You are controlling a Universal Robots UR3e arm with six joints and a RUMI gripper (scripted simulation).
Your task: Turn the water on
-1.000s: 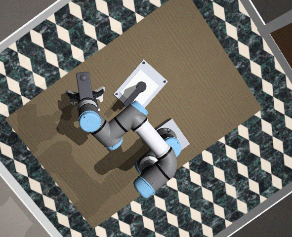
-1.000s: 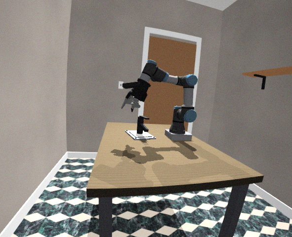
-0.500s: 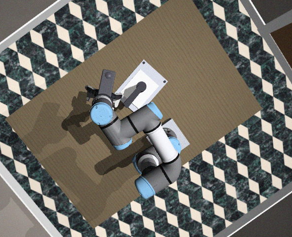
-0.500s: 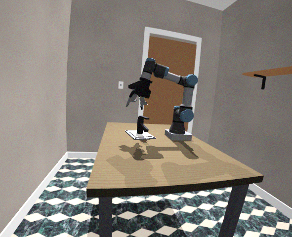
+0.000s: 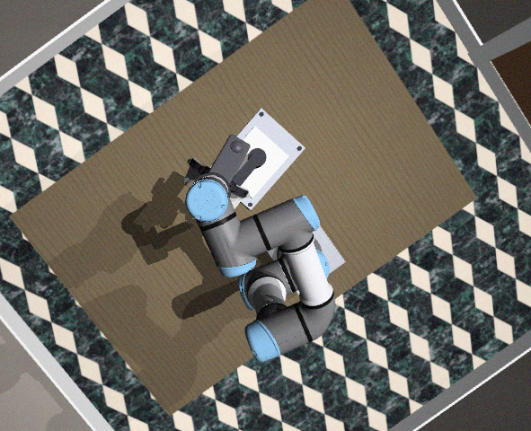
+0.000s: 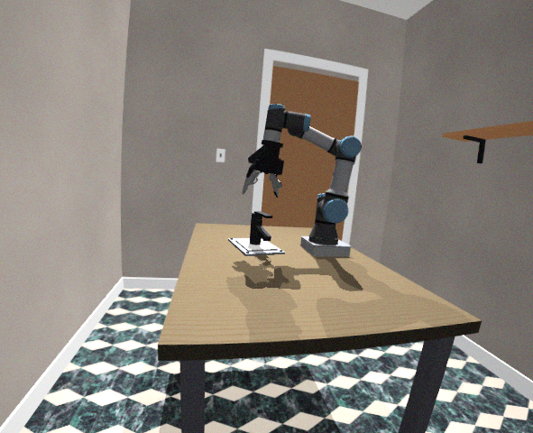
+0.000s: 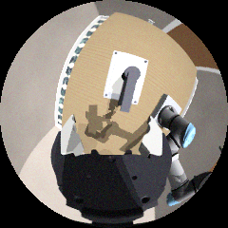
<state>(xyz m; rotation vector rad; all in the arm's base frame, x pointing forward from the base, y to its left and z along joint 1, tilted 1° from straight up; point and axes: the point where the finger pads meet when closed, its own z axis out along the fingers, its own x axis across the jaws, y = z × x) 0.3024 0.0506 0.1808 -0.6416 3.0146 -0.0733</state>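
Observation:
A black tap (image 5: 256, 160) (image 6: 255, 229) (image 7: 129, 81) stands on a white plate (image 5: 274, 129) (image 6: 239, 244) (image 7: 118, 61) on the wooden table (image 5: 349, 116) (image 6: 303, 302) (image 7: 95, 62). Its lever (image 6: 263, 215) lies about level on top of the tap body. My gripper (image 5: 216, 178) (image 6: 261, 188) (image 7: 111, 116) is open and empty. It points down and hangs well above the tap, apart from the lever. In the overhead view the wrist covers part of the tap.
The arm's base (image 5: 335, 254) (image 6: 326, 246) is mounted on the table to the right of the plate. A door (image 6: 313, 140) is behind the table and a wall shelf (image 6: 499, 130) is at the right.

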